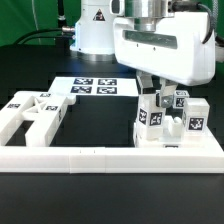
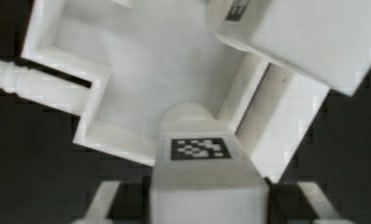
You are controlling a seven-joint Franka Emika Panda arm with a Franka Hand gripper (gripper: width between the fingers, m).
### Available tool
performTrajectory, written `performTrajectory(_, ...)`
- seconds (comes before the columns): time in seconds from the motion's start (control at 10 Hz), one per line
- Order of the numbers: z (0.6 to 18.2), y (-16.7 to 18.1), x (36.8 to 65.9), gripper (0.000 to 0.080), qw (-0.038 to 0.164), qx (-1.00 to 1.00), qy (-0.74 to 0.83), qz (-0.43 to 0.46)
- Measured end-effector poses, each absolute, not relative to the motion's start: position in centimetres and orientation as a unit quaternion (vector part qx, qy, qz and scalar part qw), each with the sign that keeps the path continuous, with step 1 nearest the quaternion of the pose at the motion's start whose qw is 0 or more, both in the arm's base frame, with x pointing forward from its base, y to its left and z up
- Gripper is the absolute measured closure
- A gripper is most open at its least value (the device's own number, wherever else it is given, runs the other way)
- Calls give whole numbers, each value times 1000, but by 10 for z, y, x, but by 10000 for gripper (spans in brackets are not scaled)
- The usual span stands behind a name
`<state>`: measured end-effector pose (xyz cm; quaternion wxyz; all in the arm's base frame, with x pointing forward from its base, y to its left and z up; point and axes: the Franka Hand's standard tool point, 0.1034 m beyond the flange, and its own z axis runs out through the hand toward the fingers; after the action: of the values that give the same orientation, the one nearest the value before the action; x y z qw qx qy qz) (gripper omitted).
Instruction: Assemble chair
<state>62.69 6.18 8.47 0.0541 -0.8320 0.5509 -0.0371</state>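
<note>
Chair parts (image 1: 170, 118) - chunky white plastic, in loose groups on the black table (image 1: 110, 195). The main cluster stands toward the exterior view's right, in the corner of a long white rail (image 1: 100, 155) that runs along the near edge. We count several upright pieces there, each with a small black-and-white square tag.

The gripper (image 1: 152, 90) comes straight down onto this cluster. In the wrist view a square post (image 2: 207, 180) fills the gap between the two fingers (image 2: 125, 205). The jaws press against its sides, so we log it as clamped on the post. The post carries one checkered tag (image 2: 201, 148) on the face turned to the camera.

Just past the post in the wrist view lies a wide flat slab (image 2: 129, 75) with a round peg (image 2: 25, 78) sticking out of one edge.

A second group of parts (image 1: 32, 112) lies low and flat toward the exterior view's left, well apart from the cluster and also tagged.

Writing: none we can read. The tags are patterns only.

The marker board (image 1: 95, 87) lies flat behind the two groups and shows four tags.

The robot base (image 1: 92, 30) at the back bears a triangular warning sign (image 1: 100, 17) - its symbol is too small to make out.
</note>
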Motion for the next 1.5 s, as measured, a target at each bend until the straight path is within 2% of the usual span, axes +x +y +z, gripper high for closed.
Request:
performTrajectory(0.1, 84, 62, 627, 420, 53, -842, 535, -38)
performTrajectory(0.2, 85, 60, 627, 420, 51, -861, 505, -40)
performTrajectory(0.3, 85, 59, 627, 242, 50, -881, 468, -42)
performTrajectory(0.4, 84, 57, 628, 179, 48, -897, 436, -44)
performTrajectory(0.7, 83, 54, 627, 151, 41, -946, 316, -50)
performTrajectory(1.5, 82, 58, 627, 150, 25, -997, 53, -58)
